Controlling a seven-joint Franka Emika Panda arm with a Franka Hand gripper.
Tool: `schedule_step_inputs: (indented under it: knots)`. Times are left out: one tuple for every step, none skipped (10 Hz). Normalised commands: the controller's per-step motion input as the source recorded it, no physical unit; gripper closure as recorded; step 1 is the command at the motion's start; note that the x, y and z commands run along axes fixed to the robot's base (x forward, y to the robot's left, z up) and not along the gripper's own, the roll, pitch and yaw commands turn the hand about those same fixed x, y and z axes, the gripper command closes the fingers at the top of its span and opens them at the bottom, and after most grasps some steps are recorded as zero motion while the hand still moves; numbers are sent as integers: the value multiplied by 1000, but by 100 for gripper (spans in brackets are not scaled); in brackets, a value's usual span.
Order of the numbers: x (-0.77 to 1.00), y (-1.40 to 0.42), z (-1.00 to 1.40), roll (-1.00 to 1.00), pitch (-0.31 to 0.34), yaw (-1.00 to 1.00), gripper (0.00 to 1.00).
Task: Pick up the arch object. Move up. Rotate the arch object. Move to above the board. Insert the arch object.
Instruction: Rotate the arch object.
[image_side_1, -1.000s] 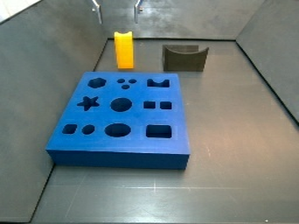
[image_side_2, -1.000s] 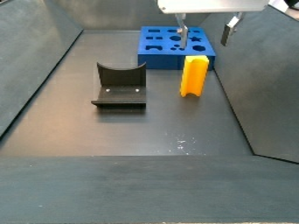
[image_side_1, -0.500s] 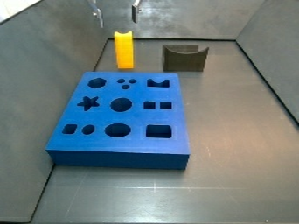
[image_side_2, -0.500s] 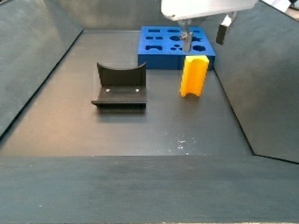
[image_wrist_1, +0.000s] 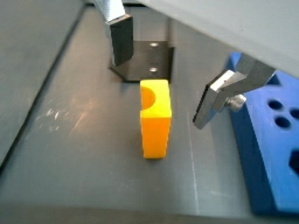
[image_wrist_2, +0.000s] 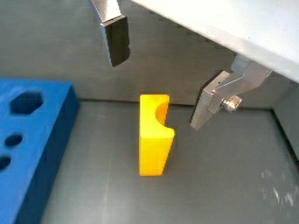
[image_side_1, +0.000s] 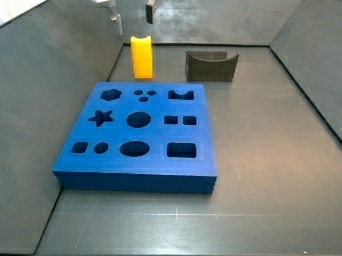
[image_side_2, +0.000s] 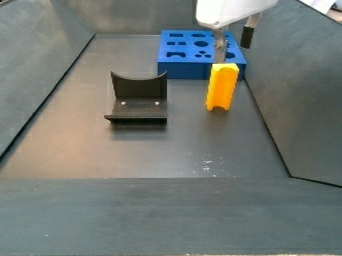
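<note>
Tool (image_side_1: 131, 14) cut off by side-view edge; board (image_wrist_1: 271, 140) cropped in wrist views.

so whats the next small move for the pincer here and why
Probably a bit more turning at the same height. In both wrist views the pincer is open above the upright arch object, one finger on each side and neither touching it. Then lowering until the pads flank the block should allow closing, well clear of the board.

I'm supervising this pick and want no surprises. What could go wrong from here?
The open gripper hangs above the arch object, not yet around it; an off-centre descent could tip the tall, narrow block. The board lies close beside it, so a finger might clip its edge.
</note>
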Motion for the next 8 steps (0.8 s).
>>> schedule_step_inputs:
  knots:
    - [40,-3,-41,1,-4,1000,0]
    - [40,-2,-41,1,-4,1000,0]
    - [40,-2,-41,1,-4,1000,0]
    - [40,-2,-41,1,-4,1000,0]
    - [40,-2,-41,1,-4,1000,0]
    - [40,-2,-40,1,-5,1000,0]
    - [40,-2,-40,1,-5,1000,0]
    - [40,-2,-40,1,-5,1000,0]
